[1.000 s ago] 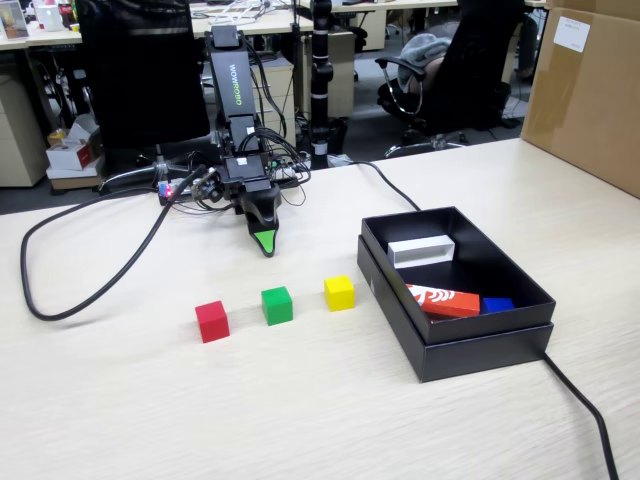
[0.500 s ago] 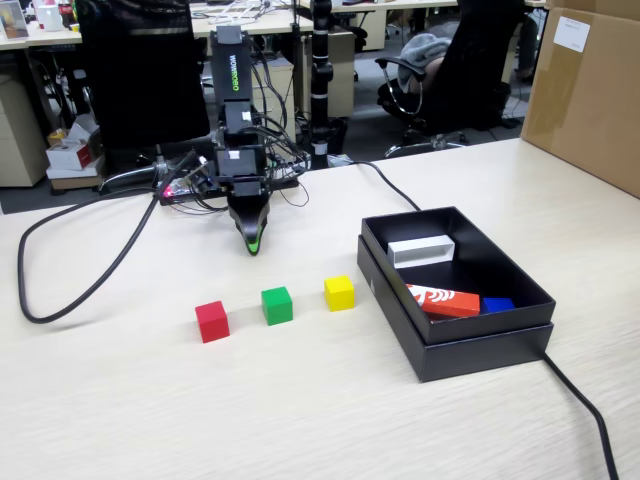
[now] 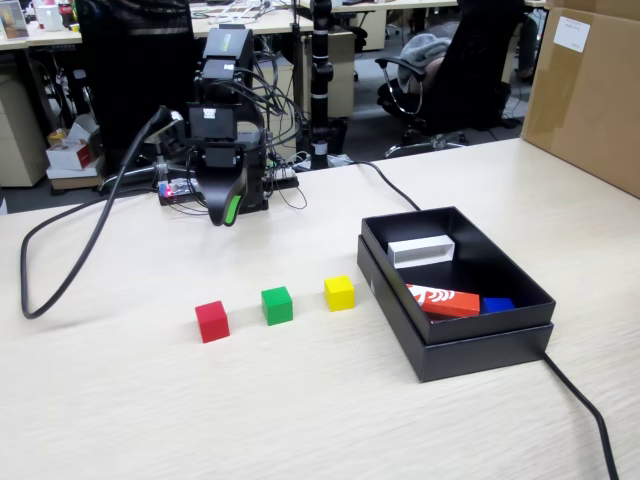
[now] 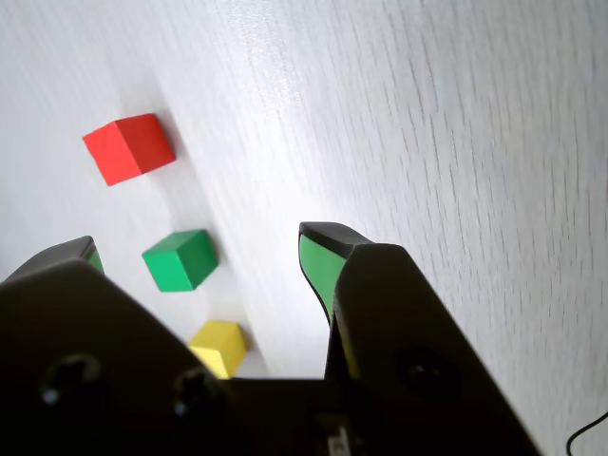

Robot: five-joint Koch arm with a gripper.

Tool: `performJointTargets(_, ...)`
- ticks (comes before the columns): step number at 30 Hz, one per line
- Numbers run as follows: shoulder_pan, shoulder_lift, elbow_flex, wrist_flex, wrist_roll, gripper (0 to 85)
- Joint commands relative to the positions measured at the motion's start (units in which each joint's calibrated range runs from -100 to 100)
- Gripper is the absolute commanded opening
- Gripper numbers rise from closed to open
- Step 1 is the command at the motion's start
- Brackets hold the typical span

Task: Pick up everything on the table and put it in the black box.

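Bare table [image 3: 300, 400] around spaced cubes [image 3: 277, 305]; black box [image 3: 455, 345] walls right; cable [image 3: 60, 270] left

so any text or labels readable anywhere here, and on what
None reads clearly.
Orange-red block in the black box: white marks, no legible letters.
Brown carton: white label, too small to read.
Arm: lettering foreshortened, unreadable.
Cubes and white block: blank.
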Motion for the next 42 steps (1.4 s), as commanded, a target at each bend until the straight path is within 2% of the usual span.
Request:
performJointTargets(1,-0.6,3.5,6.9,-0.4,-0.8,42.3)
performJointTargets(5,-1.5,12.7,12.5,-0.4,-1.6,42.8)
performJointTargets(10,-2.4,33.8,25.8,-0.4,-1.9,46.1)
performJointTargets(12,-2.1,38.9,28.3,-0.4,-2.8,49.1)
performJointTargets(18,-1.5,48.0,32.4,1.1,-5.6,49.5)
performJointTargets(24,-1.4,52.9,33.4,3.0,-7.8,49.5)
performJointTargets(30,-1.6,57.8,34.0,7.3,-8.5,49.2)
performJointTargets(39,-1.4,62.5,35.4,8.0,-9.2,47.6)
performJointTargets(42,-1.4,63.5,35.0,8.0,-10.1,43.1)
